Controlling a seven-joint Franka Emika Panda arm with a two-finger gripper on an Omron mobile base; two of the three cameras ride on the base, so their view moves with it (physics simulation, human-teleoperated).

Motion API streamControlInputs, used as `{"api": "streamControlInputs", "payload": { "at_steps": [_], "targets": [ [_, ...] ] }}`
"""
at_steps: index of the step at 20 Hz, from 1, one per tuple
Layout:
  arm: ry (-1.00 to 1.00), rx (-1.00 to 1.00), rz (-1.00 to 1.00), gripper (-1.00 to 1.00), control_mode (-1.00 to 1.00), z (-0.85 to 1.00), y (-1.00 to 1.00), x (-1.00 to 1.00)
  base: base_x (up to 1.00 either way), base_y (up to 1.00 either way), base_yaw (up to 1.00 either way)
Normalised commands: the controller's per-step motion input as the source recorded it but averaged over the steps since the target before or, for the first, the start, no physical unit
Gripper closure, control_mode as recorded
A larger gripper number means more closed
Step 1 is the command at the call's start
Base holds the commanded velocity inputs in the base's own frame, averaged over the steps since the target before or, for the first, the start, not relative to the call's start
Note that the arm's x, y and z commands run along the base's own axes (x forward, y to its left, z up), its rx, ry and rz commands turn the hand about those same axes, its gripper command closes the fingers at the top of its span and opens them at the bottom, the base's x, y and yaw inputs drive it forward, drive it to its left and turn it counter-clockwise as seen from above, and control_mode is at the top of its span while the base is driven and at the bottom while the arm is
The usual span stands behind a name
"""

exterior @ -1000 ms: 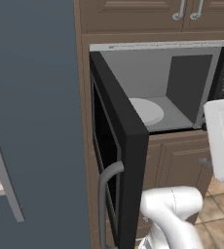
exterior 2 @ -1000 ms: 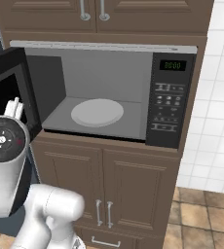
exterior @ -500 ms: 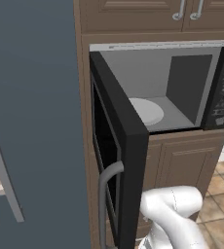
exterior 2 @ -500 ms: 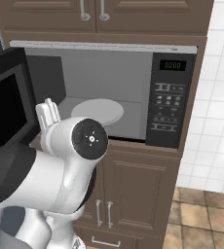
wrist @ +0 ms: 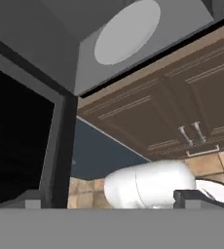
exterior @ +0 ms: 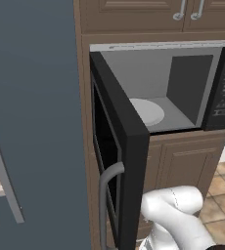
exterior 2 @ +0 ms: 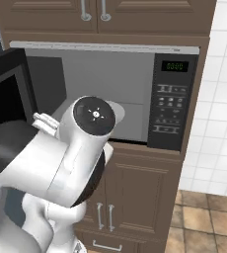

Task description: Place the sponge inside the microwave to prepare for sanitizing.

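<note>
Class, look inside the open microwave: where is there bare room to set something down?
The white plate in the microwave lies bare, bordered by grey floor up to the side and back walls. Nothing crowds the cavity. The open door bounds the left approach.

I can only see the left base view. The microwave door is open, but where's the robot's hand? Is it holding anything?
Observer: In the hand view the hand is open, with its tips wide apart and nothing between them.
Operator: What is it looking at?
Observer: It faces the white plate on the grey floor of the microwave, with the cupboard doors under the oven also in sight.
Operator: Is the arm in the way?
Observer: From the right base view, a big round joint of the arm sits in front of the opening and hides most of the plate.
</note>
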Motion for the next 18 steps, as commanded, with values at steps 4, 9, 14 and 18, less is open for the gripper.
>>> {"api": "streamControlInputs", "payload": {
  "at_steps": [4,9,14,18],
  "targets": [
    [-0.25,-0.97,0.32,-1.00,-1.00,-0.64,0.76,-0.03,0.00,0.00,0.00],
    [0.09,-0.80,0.09,-1.00,-1.00,-0.13,0.53,0.01,0.00,0.00,0.00],
    [0.23,-0.10,-0.11,-1.00,-1.00,0.00,-0.12,0.21,0.00,0.00,0.00],
    [0.36,0.23,-0.05,-1.00,-1.00,0.00,-0.22,0.27,0.00,0.00,0.00]
  ]
}}
